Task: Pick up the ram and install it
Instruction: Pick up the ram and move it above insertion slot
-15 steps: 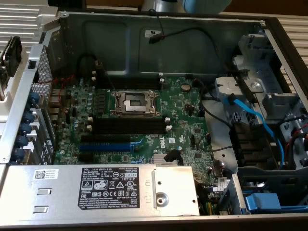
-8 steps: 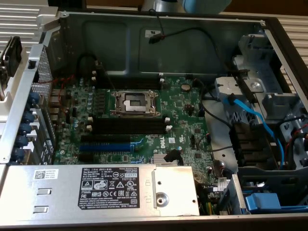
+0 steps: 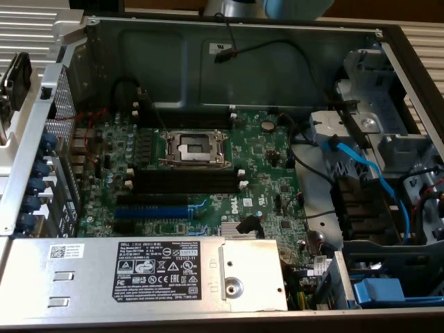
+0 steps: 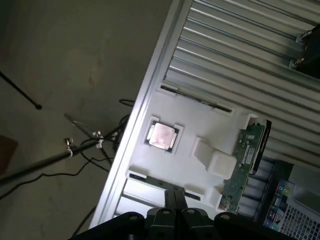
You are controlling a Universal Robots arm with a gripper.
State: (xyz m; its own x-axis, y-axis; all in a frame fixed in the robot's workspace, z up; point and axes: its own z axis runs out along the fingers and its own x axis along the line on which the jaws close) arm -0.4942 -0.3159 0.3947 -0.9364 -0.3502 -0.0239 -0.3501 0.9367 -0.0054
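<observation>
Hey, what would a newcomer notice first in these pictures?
The green motherboard sits in the open computer case, its metal processor socket near the middle. In the wrist view, a white tray holds a square chip and the ram along one edge, with the shut gripper near it.

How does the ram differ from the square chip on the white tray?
The ram is long, thin and green; the square chip is compact and silvery. The ram lies along one edge of the white tray; the square chip sits in a recess beside it. Both rest on that tray.
</observation>
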